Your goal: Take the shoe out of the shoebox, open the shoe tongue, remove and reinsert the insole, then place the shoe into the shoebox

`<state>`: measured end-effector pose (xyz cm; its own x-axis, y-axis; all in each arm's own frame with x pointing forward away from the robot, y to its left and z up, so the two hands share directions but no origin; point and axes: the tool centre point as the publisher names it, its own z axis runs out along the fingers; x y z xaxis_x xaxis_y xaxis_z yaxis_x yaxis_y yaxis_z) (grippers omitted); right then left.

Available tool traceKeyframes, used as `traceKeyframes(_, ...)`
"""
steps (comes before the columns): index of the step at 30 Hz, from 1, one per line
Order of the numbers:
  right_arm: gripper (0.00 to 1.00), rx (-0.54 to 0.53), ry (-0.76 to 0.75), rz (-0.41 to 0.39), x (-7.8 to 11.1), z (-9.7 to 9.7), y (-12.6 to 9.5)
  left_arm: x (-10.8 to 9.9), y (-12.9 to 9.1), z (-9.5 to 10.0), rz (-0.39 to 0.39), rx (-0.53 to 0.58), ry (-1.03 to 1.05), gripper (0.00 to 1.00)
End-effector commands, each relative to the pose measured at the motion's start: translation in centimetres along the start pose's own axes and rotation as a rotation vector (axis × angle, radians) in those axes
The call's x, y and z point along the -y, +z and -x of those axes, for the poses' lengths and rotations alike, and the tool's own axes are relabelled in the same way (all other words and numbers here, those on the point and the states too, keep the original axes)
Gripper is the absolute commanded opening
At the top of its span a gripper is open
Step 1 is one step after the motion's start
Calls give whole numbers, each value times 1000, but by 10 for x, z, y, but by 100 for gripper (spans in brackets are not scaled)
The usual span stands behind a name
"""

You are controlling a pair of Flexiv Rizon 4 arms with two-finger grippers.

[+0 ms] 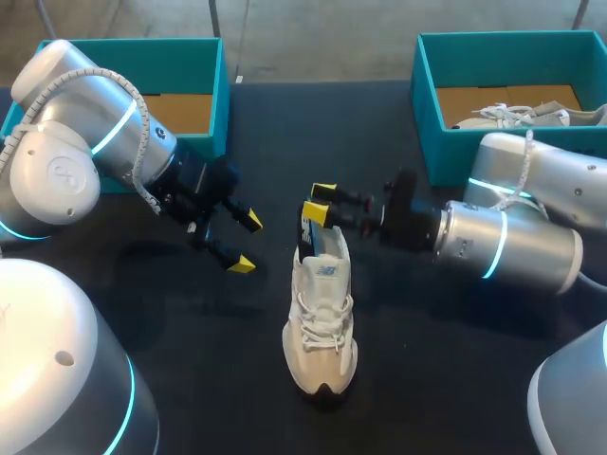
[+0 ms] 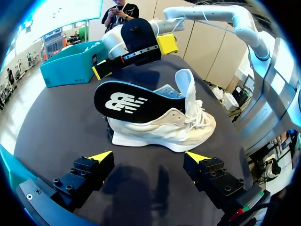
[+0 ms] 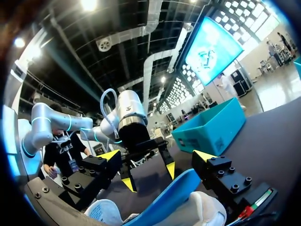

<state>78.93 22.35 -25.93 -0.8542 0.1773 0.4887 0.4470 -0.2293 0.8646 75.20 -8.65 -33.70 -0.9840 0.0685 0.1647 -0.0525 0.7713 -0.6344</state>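
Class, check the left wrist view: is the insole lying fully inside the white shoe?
No, much of the dark insole juts out of the white shoe, over its heel end.

Silver-white left arm point(image 1: 57, 175) and right arm point(image 1: 522, 246), cyan-lit joint rings point(image 1: 495, 248), white cables point(image 1: 143, 142), black yellow-tipped left tool point(image 1: 246, 243) and right tool point(image 1: 320, 202).

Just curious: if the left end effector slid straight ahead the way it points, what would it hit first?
Likely the white shoe, around the insole sticking out; depth is unclear.
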Motion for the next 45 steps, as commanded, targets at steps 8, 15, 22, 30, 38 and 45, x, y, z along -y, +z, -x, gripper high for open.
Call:
traceKeyframes(8,100,-90,-21,-1273,-10,4,-5,0,0,0,2,1,0,100)
traceKeyframes(15,100,-68,-38,-1265,-12,2,-5,0,0,0,2,1,0,100)
traceKeyframes(22,100,-68,-38,-1265,-12,2,-5,0,0,0,2,1,0,100)
traceKeyframes(30,100,-68,-38,-1265,-12,2,-5,0,0,0,2,1,0,100)
traceKeyframes(38,100,24,24,-1396,-5,4,5,0,0,0,2,1,0,100)
traceKeyframes(45,100,152,36,-1499,-13,9,5,0,0,0,2,1,0,100)
